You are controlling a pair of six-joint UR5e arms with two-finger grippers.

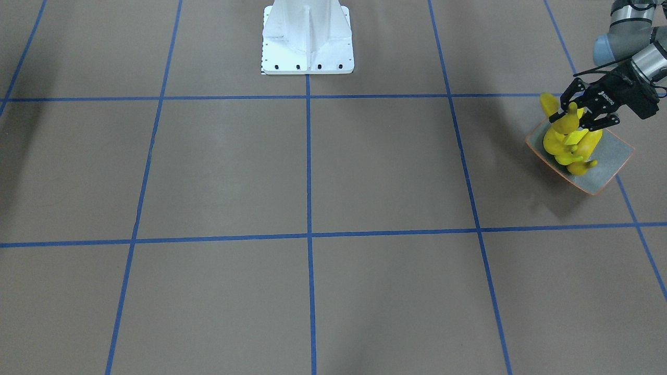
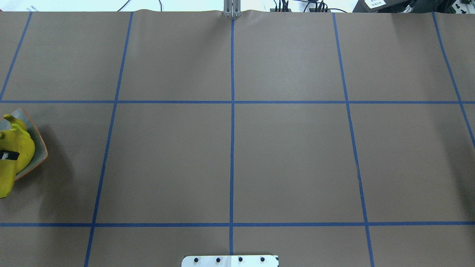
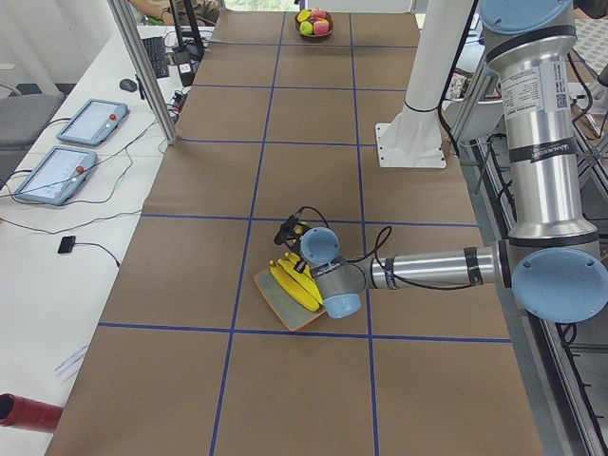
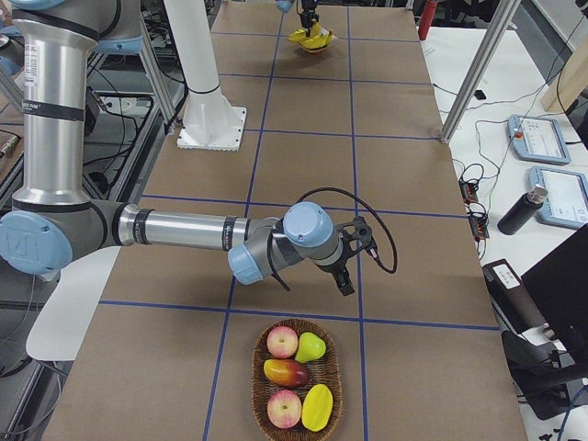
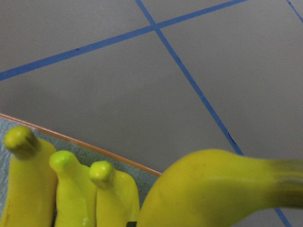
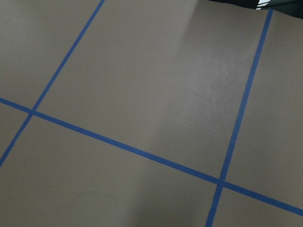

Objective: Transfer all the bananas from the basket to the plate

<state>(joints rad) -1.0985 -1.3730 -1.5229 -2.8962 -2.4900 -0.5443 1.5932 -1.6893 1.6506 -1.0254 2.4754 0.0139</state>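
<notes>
Closest to our left wrist camera looms one smooth, curved, deep-yellow toy banana [image 5: 213, 189]. This held banana is pinched in our left claw [image 1: 573, 119], whose black fingers are closed on it. Beneath it three more smooth yellow toy bananas [image 5: 66, 194] lie side by side, tips toward the rim, on the squarish glossy grey plate with a thin orange rim [image 1: 612, 156]. We judge this the last transfer: the oval woven wicker basket [image 4: 256, 377] at the far end of the brown paper-covered surface [image 1: 312, 166] shows only red, green and yellow fruit [image 4: 285, 372], with no bananas that we can make out

To finish well, we note that the held banana hangs partly past the plate's rim on the robot's side, one end over bare surface. We would carry it inward over the grey centre and turn it roughly parallel to the three. We would then lower it until it rests, and only then spread the claw. Let go where it is, it could tip off the upcurved edge

Our right claw [image 4: 347, 276] hangs just short of the basket, well apart from the plate; it is wide open. The plate sits close to the surface's left end, so room is tight outward, while the blue tape grid [image 1: 308, 156] toward the white pedestal [image 1: 307, 39] gives broad room for withdrawing
</notes>
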